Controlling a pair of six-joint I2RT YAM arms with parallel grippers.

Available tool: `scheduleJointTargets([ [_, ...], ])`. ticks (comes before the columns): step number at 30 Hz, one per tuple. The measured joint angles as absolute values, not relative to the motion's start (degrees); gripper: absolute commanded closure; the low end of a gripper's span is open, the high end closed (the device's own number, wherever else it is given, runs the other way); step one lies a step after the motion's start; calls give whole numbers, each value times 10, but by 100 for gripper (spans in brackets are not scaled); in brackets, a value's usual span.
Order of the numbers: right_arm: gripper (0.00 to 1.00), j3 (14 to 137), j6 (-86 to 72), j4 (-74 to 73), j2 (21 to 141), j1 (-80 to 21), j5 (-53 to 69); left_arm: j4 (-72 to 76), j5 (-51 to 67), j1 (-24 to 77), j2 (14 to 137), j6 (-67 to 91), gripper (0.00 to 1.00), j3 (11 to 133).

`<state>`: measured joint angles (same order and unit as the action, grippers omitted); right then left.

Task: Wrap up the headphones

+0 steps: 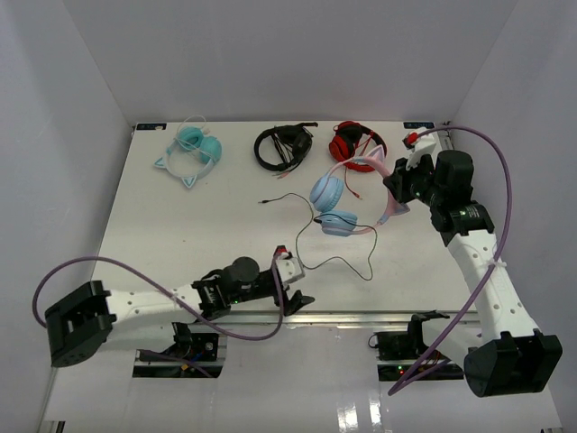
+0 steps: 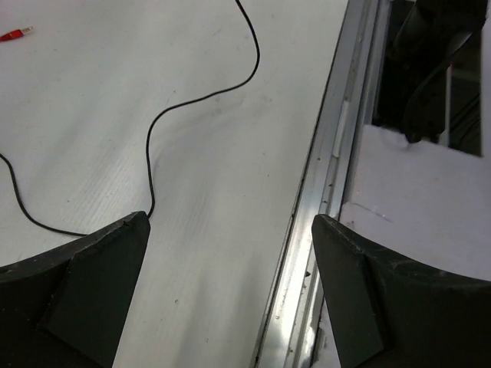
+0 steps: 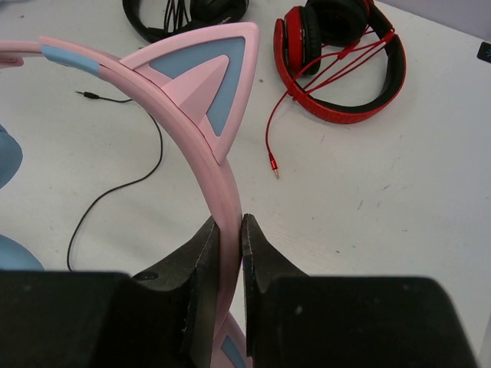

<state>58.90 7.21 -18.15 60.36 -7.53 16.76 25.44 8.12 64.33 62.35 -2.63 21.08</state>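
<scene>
The headphones (image 1: 326,192) are held up over the table (image 1: 180,234) a little toward 3 o'clock from its middle, with the two light blue ear cups (image 1: 339,223) side by side and the pink headband (image 1: 386,180) arching off toward 2 o'clock. The right claw (image 1: 395,202) sits at 3 o'clock of the ear cups. Its wrist view shows the fingers (image 3: 201,253) pinched tight on the headband (image 3: 207,123) just below a cat ear. The right arm rises from its base at 5 o'clock, reaches toward 12 o'clock and bends its wrist toward 9 o'clock. The thin dark cable (image 1: 335,262) trails from the cups toward 6 o'clock in loose loops. The left claw (image 1: 296,289) lies at the 6 o'clock edge of the table, jaws spread wide with nothing between them. The cable (image 2: 153,138) runs up beside one fingertip, contact unclear. The left arm stretches low along the near edge, pointing toward 3 o'clock. Red headphones (image 1: 354,142), black headphones (image 1: 282,146) and aqua headphones (image 1: 191,153) lie along the 12 o'clock side
</scene>
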Motion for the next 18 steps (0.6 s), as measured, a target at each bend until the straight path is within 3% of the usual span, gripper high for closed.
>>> scheduleJointTargets([
  [9, 92, 616, -21, -222, 642, -67, 176, 449, -83, 684, 941, -137, 2, 328],
  [18, 92, 649, -75, -241, 650, -48, 233, 515, -98, 684, 1104, -215, 3, 476],
])
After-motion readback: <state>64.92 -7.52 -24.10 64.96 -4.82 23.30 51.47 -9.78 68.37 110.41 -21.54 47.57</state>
